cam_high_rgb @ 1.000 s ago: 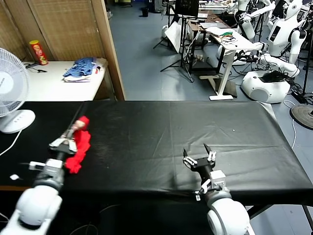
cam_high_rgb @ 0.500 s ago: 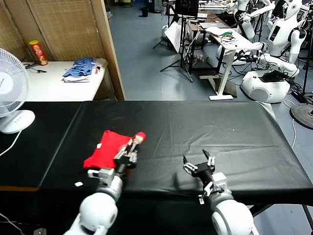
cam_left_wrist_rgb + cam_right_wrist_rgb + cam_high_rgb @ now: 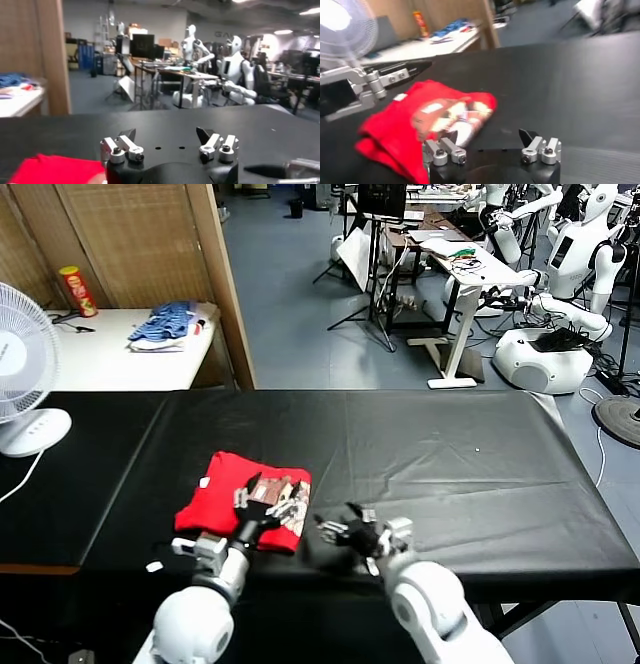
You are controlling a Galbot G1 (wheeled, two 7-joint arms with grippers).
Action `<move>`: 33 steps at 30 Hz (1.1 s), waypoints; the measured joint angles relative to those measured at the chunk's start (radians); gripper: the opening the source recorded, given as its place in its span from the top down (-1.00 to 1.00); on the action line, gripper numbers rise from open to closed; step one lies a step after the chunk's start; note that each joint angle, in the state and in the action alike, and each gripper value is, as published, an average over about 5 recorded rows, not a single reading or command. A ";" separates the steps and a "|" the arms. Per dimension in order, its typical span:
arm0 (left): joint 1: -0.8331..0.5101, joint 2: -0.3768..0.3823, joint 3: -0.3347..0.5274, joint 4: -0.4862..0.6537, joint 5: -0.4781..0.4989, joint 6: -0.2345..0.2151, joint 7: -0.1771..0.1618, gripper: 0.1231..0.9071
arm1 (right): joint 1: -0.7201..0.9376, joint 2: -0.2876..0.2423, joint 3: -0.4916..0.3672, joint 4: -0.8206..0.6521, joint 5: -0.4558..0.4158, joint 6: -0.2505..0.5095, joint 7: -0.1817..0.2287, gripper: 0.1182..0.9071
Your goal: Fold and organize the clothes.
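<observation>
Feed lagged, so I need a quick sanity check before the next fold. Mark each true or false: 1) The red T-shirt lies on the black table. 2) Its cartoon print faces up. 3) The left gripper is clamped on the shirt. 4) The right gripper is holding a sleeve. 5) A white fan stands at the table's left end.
1) True: the red T-shirt lies folded on the black table.
2) True: the cartoon print shows on top.
3) False: the left gripper is over the shirt with fingers open.
4) False: the right gripper is open, beside the shirt, holding nothing.
5) True: white fan.
</observation>
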 joint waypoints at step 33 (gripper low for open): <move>0.143 0.036 -0.116 0.034 0.081 -0.182 -0.043 -0.72 | -0.084 -0.263 0.130 -0.107 -0.687 0.661 -0.219 -0.60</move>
